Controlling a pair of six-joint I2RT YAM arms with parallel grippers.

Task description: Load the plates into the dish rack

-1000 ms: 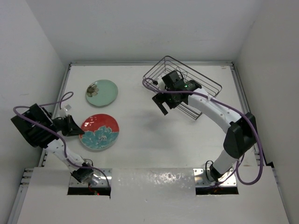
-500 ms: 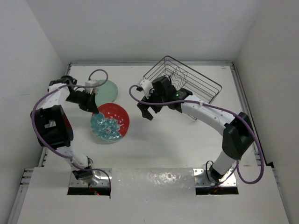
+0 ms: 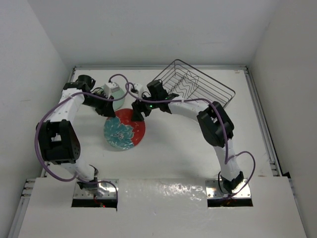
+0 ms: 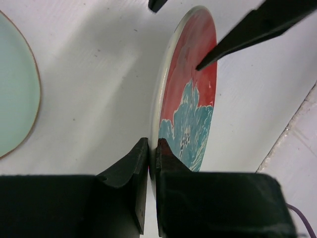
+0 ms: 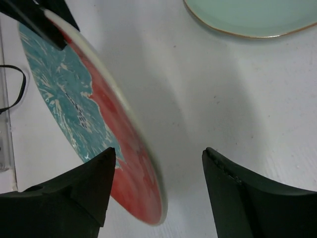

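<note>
Top external | white table [image 3: 173,148] (walled) | left pincer [image 4: 152,153] pinching red plate [image 4: 190,99] | right pincer [image 5: 157,152] spread

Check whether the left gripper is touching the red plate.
Touching. In the left wrist view the left gripper pinches the red plate at its rim, one finger on each face, with no gap.

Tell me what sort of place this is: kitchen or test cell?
Likely a lab test cell: plain white walls box in a white table, two arms are bolted at its near edge, with a wire dish rack, a red plate and a mint plate.
</note>
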